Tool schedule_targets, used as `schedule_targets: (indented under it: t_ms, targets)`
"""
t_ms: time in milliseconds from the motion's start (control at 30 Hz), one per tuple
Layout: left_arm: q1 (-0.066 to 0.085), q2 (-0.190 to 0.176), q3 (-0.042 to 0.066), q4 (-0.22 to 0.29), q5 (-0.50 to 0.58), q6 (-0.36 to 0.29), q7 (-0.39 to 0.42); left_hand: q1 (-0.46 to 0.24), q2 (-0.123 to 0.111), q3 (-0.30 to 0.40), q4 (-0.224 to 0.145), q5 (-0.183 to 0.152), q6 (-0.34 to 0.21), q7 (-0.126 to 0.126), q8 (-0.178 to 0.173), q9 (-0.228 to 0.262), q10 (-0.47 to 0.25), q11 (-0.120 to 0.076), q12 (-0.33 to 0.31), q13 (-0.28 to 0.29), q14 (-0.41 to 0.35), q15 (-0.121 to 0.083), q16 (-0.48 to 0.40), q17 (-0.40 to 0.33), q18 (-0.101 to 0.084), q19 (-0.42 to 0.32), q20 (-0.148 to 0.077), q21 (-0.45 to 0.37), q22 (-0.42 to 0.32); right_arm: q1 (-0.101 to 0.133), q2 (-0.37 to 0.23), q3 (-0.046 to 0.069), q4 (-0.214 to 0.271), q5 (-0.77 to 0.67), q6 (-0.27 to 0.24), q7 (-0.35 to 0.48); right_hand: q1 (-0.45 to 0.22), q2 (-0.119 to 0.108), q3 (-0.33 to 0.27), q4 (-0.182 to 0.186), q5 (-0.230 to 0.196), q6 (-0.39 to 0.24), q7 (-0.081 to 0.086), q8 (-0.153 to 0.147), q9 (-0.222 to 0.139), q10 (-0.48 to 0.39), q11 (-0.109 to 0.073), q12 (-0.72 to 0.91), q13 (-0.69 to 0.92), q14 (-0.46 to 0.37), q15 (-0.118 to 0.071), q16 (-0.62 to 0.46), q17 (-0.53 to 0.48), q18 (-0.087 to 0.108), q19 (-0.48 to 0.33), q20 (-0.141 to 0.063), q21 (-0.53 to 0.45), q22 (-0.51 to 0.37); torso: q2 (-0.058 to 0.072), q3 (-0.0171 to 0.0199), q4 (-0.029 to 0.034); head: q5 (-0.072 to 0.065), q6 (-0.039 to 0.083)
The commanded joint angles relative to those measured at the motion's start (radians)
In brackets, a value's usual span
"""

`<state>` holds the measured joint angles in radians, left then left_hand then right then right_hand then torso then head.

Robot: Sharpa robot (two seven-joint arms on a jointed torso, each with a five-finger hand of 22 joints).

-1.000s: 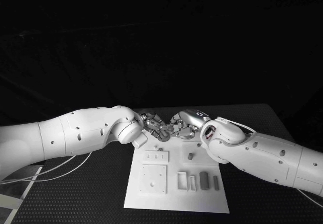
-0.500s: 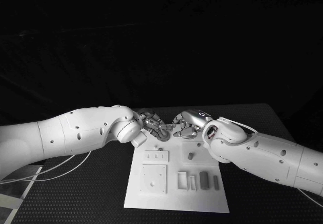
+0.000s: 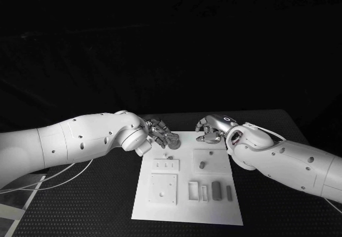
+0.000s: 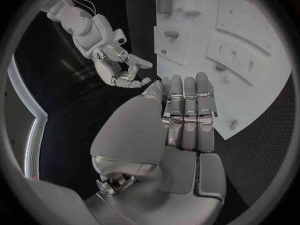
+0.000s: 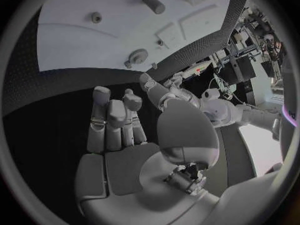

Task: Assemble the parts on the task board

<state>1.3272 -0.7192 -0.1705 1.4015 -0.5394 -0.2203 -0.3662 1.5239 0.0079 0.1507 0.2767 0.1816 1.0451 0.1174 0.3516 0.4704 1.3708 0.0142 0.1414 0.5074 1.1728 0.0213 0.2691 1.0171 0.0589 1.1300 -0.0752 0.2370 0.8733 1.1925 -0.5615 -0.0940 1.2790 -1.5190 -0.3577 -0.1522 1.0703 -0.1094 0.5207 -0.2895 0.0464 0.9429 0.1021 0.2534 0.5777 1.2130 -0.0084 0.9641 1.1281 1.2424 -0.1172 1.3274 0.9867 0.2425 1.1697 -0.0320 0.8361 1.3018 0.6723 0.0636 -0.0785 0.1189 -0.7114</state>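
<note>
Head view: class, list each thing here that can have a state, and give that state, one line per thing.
Left hand: fingers curled, holding the gear-shaped part, over the board's far edge.
Right hand: fingers apart, empty, by the board's far right corner.
Board: flat on the table.
Grey block: lying on the board.

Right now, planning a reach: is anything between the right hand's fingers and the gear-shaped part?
Nothing visible: only bare table and board rim separate the right hand from the gear-shaped part; the left hand is holding that part.
</note>
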Motion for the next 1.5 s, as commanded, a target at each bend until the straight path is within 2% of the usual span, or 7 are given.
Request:
schedule_targets:
  t_ms: [33,333,600,1033,1233,1400,1500]
  targets:
    - [0.001,-0.009,-0.010,0.008,-0.086,0.011,-0.031,0.006,0.005,-0.011,0.003,0.015,0.053,-0.047,0.028,0.060,0.008,-0.005,0.016,0.013,0.006,-0.004,0.022,0.010,0.012,0.009,-0.006,0.015,0.020,0.000,-0.009,0.001,-0.005,0.041,-0.025,0.021,0.003,-0.002,0.007,0.000,0.002,0.004,0.009,-0.005,0.000,-0.006,0.006,-0.006,-0.001,0.001,0.007,-0.004,-0.001,0.019,0.002,0.001,-0.005,-0.001,-0.001,0.0016,-0.0009,0.004,-0.004]
    - [0.000,-0.032,-0.069,0.024,-0.133,-0.017,-0.052,-0.036,-0.006,-0.011,0.007,0.086,0.085,-0.079,0.094,0.166,0.026,-0.045,0.161,0.129,0.031,-0.045,0.175,0.074,0.018,0.050,-0.044,0.114,0.150,0.004,-0.037,0.014,-0.018,0.102,-0.027,0.037,0.007,0.001,0.010,-0.001,0.002,0.005,0.009,-0.005,0.001,-0.006,0.005,-0.006,-0.001,0.001,0.007,-0.004,-0.001,0.019,0.002,0.001,-0.006,-0.001,0.000,0.0008,-0.0005,0.007,-0.011]
    - [-0.024,-0.027,-0.069,0.023,-0.164,-0.017,-0.063,-0.067,0.000,0.022,0.002,0.100,0.064,-0.097,0.149,0.325,-0.060,-0.091,0.462,0.369,0.008,-0.092,0.426,0.115,0.026,0.063,-0.091,0.245,0.347,0.009,-0.048,0.024,-0.025,0.120,-0.024,0.042,0.009,0.002,0.012,-0.001,0.002,0.006,0.009,-0.004,0.002,-0.006,0.005,-0.006,-0.001,0.001,0.007,-0.004,-0.001,0.019,0.002,0.002,-0.006,-0.001,0.001,0.0002,-0.0014,0.005,-0.019]
    - [-0.037,-0.003,-0.069,0.014,-0.245,0.024,-0.129,-0.117,-0.001,0.047,-0.050,0.176,0.086,-0.123,0.149,0.450,-0.066,-0.126,0.690,0.452,0.010,-0.142,0.654,0.079,0.029,0.114,-0.134,0.333,0.458,0.012,-0.049,0.030,-0.027,0.142,-0.015,0.045,0.010,0.003,0.012,-0.001,0.002,0.007,0.008,-0.003,0.002,-0.006,0.005,-0.006,-0.001,0.000,0.007,-0.005,-0.001,0.019,0.001,0.002,-0.007,-0.001,0.001,0.0013,-0.0018,-0.001,-0.044]
    - [-0.047,0.009,-0.069,0.011,-0.295,0.063,-0.165,-0.206,0.008,0.098,-0.158,0.193,0.097,-0.130,0.116,0.500,-0.080,-0.136,0.821,0.504,0.010,-0.175,0.778,0.067,0.023,0.136,-0.163,0.404,0.459,0.015,-0.049,0.032,-0.032,0.152,-0.008,0.045,0.010,0.003,0.012,-0.001,0.002,0.007,0.009,-0.003,0.002,-0.006,0.005,-0.006,-0.001,0.000,0.007,-0.005,-0.001,0.019,0.001,0.002,-0.007,-0.001,0.002,0.0005,-0.0020,-0.004,-0.052]
    - [-0.049,0.010,-0.069,0.011,-0.332,0.099,-0.182,-0.523,0.032,0.307,-0.437,0.229,0.128,-0.141,0.089,0.596,-0.085,-0.139,0.884,0.466,0.008,-0.203,0.886,0.031,0.009,0.158,-0.190,0.480,0.454,0.018,-0.050,0.032,-0.032,0.153,-0.004,0.045,0.010,0.004,0.013,-0.001,0.002,0.007,0.009,-0.003,0.002,-0.007,0.005,-0.006,-0.001,0.000,0.007,-0.005,-0.001,0.019,0.001,0.002,-0.007,0.000,0.002,0.0017,-0.0021,-0.005,-0.058]
    - [-0.049,0.011,-0.069,0.007,-0.337,0.100,-0.186,-0.577,0.038,0.351,-0.480,0.231,0.131,-0.138,0.075,0.606,-0.084,-0.142,0.891,0.456,0.011,-0.207,0.897,0.020,0.009,0.170,-0.194,0.484,0.453,0.018,-0.054,0.033,-0.031,0.157,-0.002,0.045,0.010,0.004,0.013,-0.001,0.002,0.007,0.009,-0.003,0.003,-0.007,0.006,-0.006,-0.001,0.000,0.007,-0.005,-0.001,0.019,0.001,0.002,-0.007,0.000,0.001,0.0009,-0.0010,-0.007,-0.061]
